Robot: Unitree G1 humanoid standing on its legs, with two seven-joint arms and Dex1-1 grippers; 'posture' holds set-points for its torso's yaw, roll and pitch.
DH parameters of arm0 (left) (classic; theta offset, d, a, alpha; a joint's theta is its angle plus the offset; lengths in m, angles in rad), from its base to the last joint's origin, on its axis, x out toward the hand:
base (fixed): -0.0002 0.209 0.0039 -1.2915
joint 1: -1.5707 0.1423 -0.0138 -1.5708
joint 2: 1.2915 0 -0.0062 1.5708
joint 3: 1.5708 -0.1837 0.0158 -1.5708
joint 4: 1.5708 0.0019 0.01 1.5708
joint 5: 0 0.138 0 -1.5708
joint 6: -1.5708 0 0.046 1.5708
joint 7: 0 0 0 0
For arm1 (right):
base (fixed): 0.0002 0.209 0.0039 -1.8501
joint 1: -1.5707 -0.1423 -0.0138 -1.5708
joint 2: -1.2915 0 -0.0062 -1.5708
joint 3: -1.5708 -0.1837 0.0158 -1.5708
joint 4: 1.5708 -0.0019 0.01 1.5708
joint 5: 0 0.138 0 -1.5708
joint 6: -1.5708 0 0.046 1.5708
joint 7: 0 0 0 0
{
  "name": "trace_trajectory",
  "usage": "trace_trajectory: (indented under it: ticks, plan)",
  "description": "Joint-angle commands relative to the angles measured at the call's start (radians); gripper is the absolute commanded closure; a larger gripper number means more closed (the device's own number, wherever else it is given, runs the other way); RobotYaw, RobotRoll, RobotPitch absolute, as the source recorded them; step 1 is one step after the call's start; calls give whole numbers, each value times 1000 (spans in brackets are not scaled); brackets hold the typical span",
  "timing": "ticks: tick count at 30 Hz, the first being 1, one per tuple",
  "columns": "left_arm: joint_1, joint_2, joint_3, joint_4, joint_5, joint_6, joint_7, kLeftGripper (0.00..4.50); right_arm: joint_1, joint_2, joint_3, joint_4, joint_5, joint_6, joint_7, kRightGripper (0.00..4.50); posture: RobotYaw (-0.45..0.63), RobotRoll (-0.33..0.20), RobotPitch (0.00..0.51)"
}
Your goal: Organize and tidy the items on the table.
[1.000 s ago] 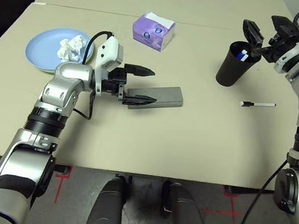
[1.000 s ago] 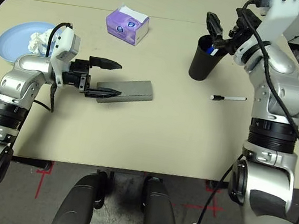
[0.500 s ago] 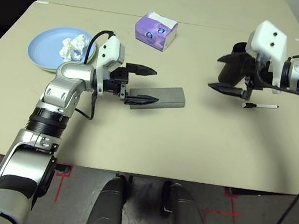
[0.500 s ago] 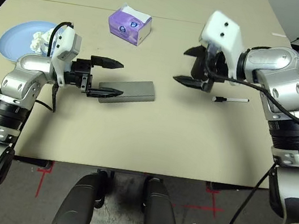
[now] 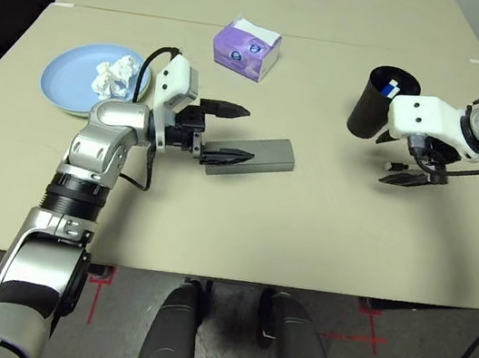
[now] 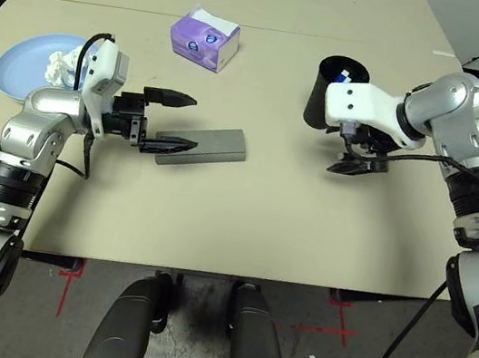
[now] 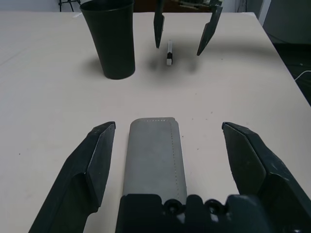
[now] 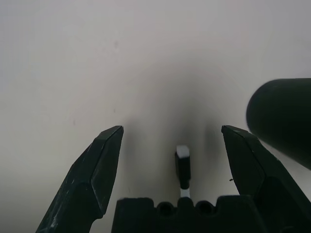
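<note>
A grey glasses case (image 5: pixel 262 153) lies mid-table, and my open left gripper (image 5: pixel 245 133) straddles its near end without touching it; the left wrist view shows the case (image 7: pixel 155 155) between the spread fingers. A thin white pen (image 7: pixel 169 52) with a black cap lies right of the black cup (image 5: pixel 379 101). Above that pen hangs my right gripper (image 5: pixel 399 160), open, one finger on each side. In the right wrist view the pen (image 8: pixel 182 167) lies between the fingers (image 8: pixel 104 160). Another pen (image 5: pixel 390 89) stands in the cup. At far left, crumpled white tissue (image 5: pixel 116 76) rests on a light blue plate (image 5: pixel 72 82).
A purple tissue box (image 5: pixel 245 50) stands at the back, between plate and cup. The beige table (image 5: pixel 303 236) is bare across its front half and stretches wide behind the items. A seam runs across the table behind the box.
My right arm came down from above the black cup, swung across the table and now hangs low over the loose pen. The left arm and the case stayed put.
</note>
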Motion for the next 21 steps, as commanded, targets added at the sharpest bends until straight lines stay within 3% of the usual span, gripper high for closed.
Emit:
trace_trajectory:
  ticks: [1,21]
  plan:
    - [19,6,2,-31,-14,10,-1,0,-33,12,33,79,-70,-82,0,27,-21,0,192]
    - [31,17,9,-55,-14,26,3,0,-129,78,59,321,-276,-197,-87,27,-17,0,208]
